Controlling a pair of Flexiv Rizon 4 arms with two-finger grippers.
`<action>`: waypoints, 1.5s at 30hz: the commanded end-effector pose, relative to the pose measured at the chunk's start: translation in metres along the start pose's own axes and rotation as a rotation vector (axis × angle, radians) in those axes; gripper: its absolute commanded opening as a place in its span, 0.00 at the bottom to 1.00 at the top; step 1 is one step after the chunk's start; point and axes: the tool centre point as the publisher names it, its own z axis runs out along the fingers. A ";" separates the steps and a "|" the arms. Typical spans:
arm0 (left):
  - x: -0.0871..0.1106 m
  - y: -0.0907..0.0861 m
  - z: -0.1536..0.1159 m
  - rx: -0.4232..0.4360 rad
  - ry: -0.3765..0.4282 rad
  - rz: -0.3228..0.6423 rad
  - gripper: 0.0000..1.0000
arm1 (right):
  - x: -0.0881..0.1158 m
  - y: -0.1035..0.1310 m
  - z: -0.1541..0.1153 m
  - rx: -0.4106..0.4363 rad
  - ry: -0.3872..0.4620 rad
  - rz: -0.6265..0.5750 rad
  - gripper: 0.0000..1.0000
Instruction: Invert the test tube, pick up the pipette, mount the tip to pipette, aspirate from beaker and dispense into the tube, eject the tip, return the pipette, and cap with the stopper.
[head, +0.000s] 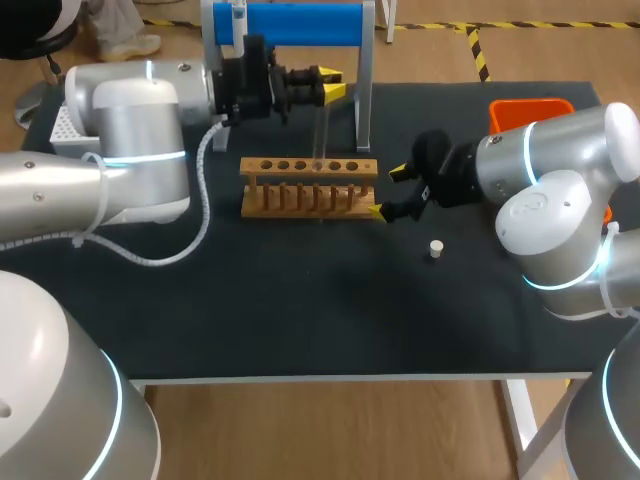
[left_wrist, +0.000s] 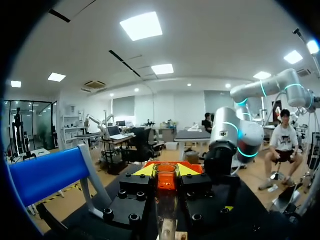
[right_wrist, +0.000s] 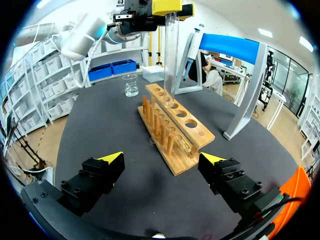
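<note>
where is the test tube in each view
head view: test tube hangs from left end effector down to the wooden rack
left wrist view: test tube gripped in that end effector
right wrist view: test tube upright over the rack's far holes
shared landmark: blue-topped stand

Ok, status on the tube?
Left gripper jaws shut on clear glass test tube, upright over wooden rack. Right gripper jaws open at rack's end. Small white stopper lies apart, nothing blocking.
</note>
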 end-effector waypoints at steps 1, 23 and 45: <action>0.003 0.005 -0.004 0.002 -0.005 -0.004 0.00 | 0.000 -0.001 -0.001 -0.001 0.002 0.000 1.00; -0.010 -0.001 0.000 0.037 -0.021 0.030 0.00 | 0.000 -0.001 -0.001 -0.001 0.002 0.000 1.00; -0.008 0.015 -0.001 0.051 -0.015 0.044 0.00 | 0.000 -0.001 -0.001 -0.001 0.002 0.000 1.00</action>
